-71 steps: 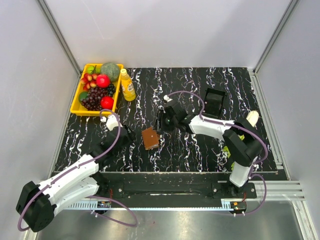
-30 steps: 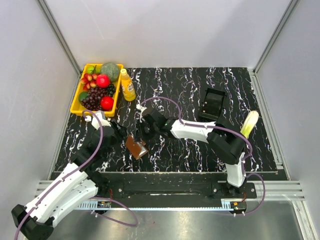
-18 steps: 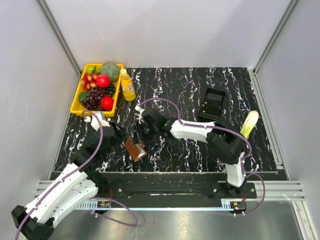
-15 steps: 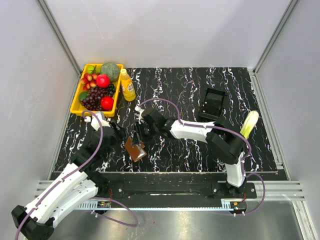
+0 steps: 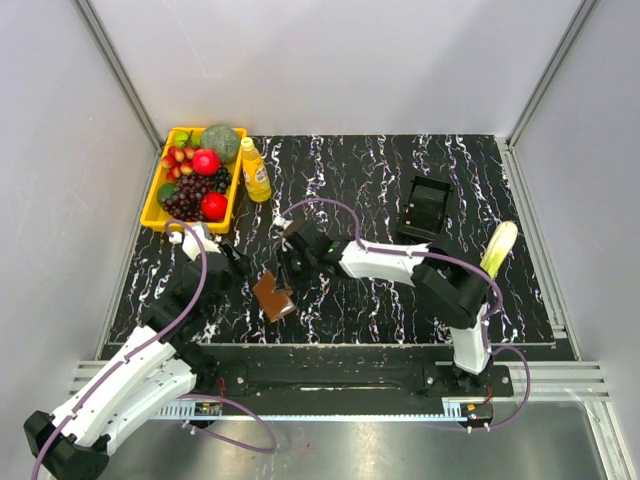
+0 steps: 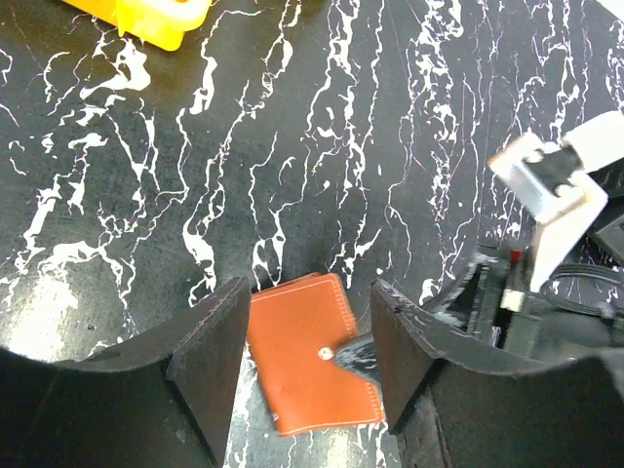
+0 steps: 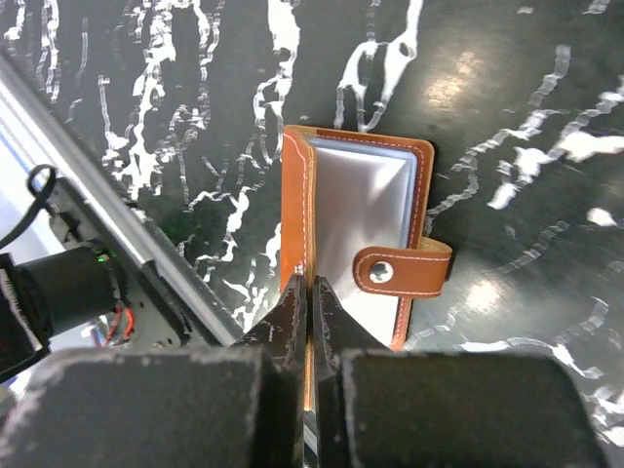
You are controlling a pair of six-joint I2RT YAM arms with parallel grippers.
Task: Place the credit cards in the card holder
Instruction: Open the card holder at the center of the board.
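Observation:
The card holder (image 5: pixel 273 296), a small brown leather wallet with pale stitching, lies on the black marble table left of centre. Its cover (image 7: pixel 295 210) stands partly open over clear inner sleeves (image 7: pixel 361 219), and the snap strap (image 7: pixel 400 270) hangs loose. My right gripper (image 7: pixel 309 283) is shut on the edge of that cover, and shows from above as the right gripper (image 5: pixel 289 279). My left gripper (image 6: pixel 310 292) hovers open well above the table, to the left of and behind the card holder (image 6: pixel 302 366) and apart from it. No credit cards can be made out.
A black tray-like box (image 5: pixel 425 206) sits at the back right. A yellow tray (image 5: pixel 157 205) of fruit and a yellow bottle (image 5: pixel 255 170) stand at the back left. A pale yellow-green vegetable (image 5: pixel 499 246) lies at the right edge. The metal rail (image 5: pixel 330 350) borders the near side.
The right gripper's jaws have closed onto the holder's cover. Since the earliest frame the holder and both grippers have shifted left. The left gripper has stayed open.

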